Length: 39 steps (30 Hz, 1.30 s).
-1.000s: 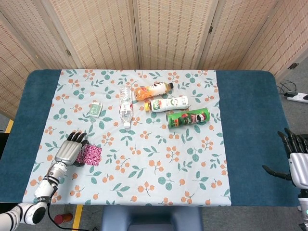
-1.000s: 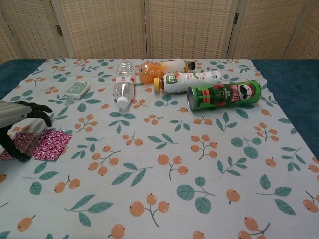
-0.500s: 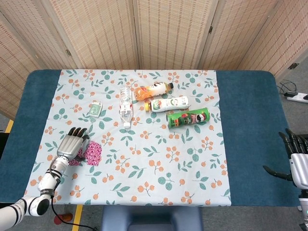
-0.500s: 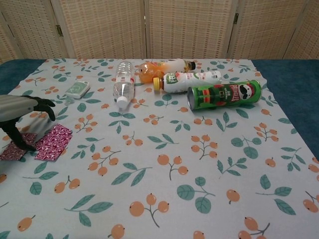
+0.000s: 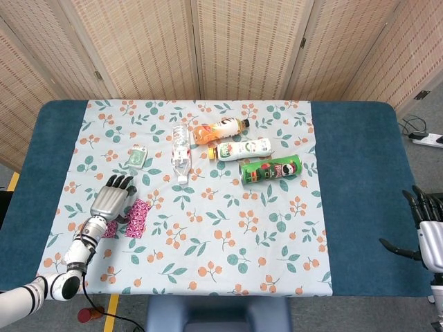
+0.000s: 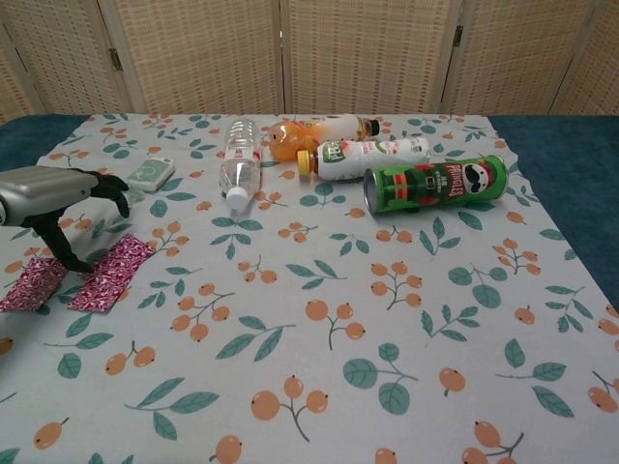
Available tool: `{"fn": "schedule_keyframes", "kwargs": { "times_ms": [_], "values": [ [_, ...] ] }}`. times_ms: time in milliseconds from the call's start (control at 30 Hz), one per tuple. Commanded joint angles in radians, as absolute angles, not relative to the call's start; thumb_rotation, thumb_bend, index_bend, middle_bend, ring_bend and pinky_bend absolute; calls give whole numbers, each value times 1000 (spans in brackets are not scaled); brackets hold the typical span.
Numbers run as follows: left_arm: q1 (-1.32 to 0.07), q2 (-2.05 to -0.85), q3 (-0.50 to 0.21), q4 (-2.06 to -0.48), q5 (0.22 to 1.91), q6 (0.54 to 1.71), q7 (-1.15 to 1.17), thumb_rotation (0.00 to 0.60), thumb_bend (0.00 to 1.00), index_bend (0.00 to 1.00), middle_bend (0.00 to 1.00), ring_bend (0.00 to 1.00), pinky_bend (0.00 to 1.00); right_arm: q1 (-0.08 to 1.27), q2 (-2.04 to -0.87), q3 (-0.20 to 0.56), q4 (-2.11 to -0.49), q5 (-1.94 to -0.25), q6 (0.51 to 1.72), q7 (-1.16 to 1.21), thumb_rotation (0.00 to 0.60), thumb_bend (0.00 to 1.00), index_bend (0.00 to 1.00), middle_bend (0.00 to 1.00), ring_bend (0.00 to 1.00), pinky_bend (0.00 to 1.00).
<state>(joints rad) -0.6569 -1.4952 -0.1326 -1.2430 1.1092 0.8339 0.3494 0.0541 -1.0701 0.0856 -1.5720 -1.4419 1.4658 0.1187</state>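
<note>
My left hand (image 5: 113, 198) hovers over the near left part of the floral tablecloth (image 5: 208, 235), fingers apart and pointing down, holding nothing. In the chest view the left hand (image 6: 56, 196) has its fingertips (image 6: 75, 261) just at two shiny pink foil packets (image 6: 113, 272), which lie flat with cloth between them. One pink packet (image 5: 137, 218) lies directly right of the hand in the head view. My right hand (image 5: 429, 232) hangs open past the table's right edge, far from everything; the chest view does not show it.
Lying at the far middle are a clear water bottle (image 5: 181, 153), an orange juice bottle (image 5: 218, 129), a white bottle (image 5: 242, 149) and a green crisp can (image 5: 270, 169). A small green-white box (image 5: 138, 157) lies beyond my left hand. Blue table (image 5: 360, 173) flanks the cloth.
My left hand has lifted off the pink packets and moved away from me toward the small box, uncovering more of the packets. The right hand has barely moved.
</note>
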Motion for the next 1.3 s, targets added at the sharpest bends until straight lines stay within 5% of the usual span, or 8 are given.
{"fn": "schedule_keyframes", "kwargs": {
  "times_ms": [33, 133, 300, 500, 1300],
  "values": [
    [-658, -1477, -133, -1274, 1107, 841, 352, 581, 127, 284, 87, 3, 0, 55, -1069, 86, -1574, -1444, 1466, 118, 469, 157, 0, 0, 0, 0],
    [-650, -1439, -121, -1342, 1114, 837, 335, 529, 127, 296, 87, 3, 0, 56, -1071, 85, -1574, -1446, 1463, 118, 471, 157, 0, 0, 0, 0],
    [-637, -1375, -108, -1463, 1109, 807, 271, 175, 122, 327, 87, 1, 0, 60, -1075, 84, -1571, -1446, 1455, 119, 471, 157, 0, 0, 0, 0],
    [-631, -1328, -85, -1515, 1147, 773, 190, 7, 122, 338, 82, 0, 0, 60, -1074, 84, -1572, -1449, 1457, 122, 471, 157, 0, 0, 0, 0],
    [-628, -1418, -34, -1372, 1175, 802, 207, 0, 122, 326, 24, 0, 0, 57, -1076, 82, -1569, -1450, 1458, 131, 470, 158, 0, 0, 0, 0]
  ]
}}
